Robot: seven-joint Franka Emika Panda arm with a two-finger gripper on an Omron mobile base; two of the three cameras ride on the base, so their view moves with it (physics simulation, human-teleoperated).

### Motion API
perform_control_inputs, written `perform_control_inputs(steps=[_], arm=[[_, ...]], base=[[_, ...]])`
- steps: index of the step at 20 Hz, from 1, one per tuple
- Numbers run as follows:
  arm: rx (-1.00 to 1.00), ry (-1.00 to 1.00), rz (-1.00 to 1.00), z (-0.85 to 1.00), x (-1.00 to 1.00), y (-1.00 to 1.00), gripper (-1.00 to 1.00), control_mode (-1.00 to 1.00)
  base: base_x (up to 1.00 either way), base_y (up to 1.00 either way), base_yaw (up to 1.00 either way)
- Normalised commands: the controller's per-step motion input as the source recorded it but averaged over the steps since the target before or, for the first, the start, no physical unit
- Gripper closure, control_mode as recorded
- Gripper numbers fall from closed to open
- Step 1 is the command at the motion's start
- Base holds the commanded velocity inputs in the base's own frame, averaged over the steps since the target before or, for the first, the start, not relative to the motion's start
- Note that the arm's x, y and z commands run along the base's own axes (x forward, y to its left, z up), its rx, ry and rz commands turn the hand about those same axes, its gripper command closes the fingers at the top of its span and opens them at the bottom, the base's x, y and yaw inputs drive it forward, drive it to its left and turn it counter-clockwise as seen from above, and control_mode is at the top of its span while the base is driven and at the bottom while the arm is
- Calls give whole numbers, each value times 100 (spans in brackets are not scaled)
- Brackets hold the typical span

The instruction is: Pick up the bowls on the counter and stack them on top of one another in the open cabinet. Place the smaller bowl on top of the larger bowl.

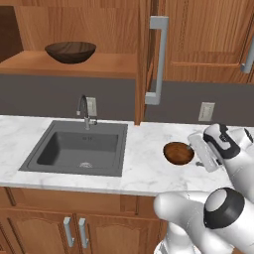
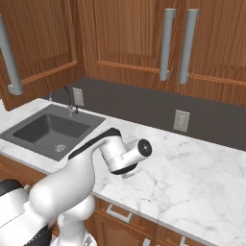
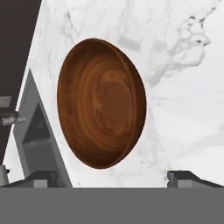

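Wide dark-brown wooden bowl (image 1: 70,51) sitting in open wooden cabinet (image 1: 74,64); jaws hanging wide open over small reddish-brown wooden bowl (image 3: 101,103), needing descent then closing on rim

You get even, soft rendered light in all views, with no glare. Shadows are faint: a soft one under the bowl (image 1: 178,153) on the counter (image 1: 144,168). Edges look slightly jagged; nothing is blurred.
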Motion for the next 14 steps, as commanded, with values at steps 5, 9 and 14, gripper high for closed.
perform_control_inputs(steps=[5, 9, 14], arm=[[-1, 0, 0, -22, 30, -3, -100, -100], [-1, 0, 0, -22, 28, -3, -100, -100], [-1, 0, 0, -22, 26, -3, -100, -100]], base=[[0, 0, 0], [0, 0, 0], [0, 0, 0]])
